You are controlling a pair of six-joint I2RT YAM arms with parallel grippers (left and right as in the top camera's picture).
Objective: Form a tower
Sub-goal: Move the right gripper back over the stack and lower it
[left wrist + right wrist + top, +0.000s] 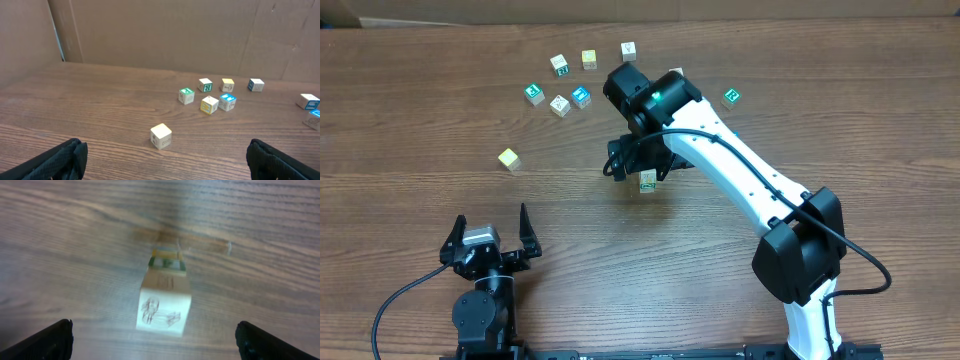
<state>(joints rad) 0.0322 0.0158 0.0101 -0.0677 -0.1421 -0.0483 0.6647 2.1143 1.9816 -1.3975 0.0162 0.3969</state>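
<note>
Right pincer (154, 332) hangs above the tower (165, 305) with its two dark fingers (50, 340) spread wide at the lower corners of the wrist view. Neither touches the wood, so it is released and grasps nothing. The tower stands between those fingers, free on both sides, showing a pale top block with a faint drawing and green and yellow bands on the blocks under it. From overhead the tower stands near the middle of the brown wooden surface (420, 120), poking out just beside the near edge of the right arm's black wrist. The left pincer (490, 232) sits low at the near left, well apart from the tower, fingers wide and holding nothing. A single yellowish block (509, 158) lies alone between it and the far cluster of loose blocks (560, 104). One more green-faced block (731, 97) lies off to the right, beyond the white arm.
</note>
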